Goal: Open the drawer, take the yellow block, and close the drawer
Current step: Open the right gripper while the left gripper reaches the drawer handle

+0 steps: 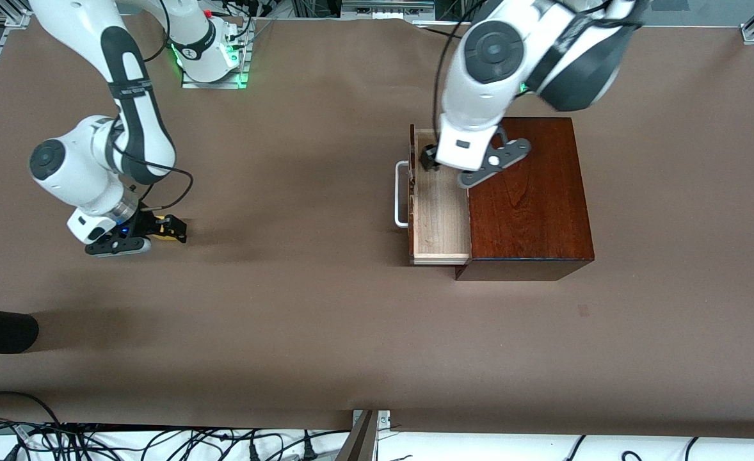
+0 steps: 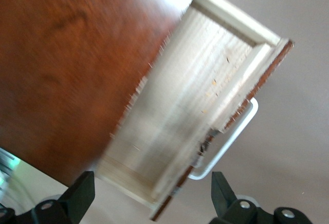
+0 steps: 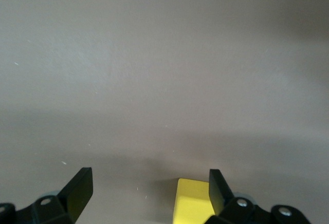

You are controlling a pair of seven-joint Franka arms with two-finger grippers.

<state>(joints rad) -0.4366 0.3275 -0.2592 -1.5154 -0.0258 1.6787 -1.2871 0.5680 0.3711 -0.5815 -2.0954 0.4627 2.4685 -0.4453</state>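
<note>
Both claws are released: right claw [image 1: 171,229] low over the small yellow cube [image 3: 191,201] on the brown tabletop [image 1: 300,307]; left claw [image 1: 429,158] over the open pale-wood drawer [image 1: 440,211], which wants a square push on its dark front.

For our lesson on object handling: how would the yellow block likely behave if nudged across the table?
The yellow block looks flat-faced and square-edged, so it would probably slide, not roll. It is small beside the open right pincer, so likely light and easily shifted. It seems rigid; the brown table covering may add some friction.

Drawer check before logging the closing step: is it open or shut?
Open: the drawer sticks out of the wooden box, pale interior showing.
</note>
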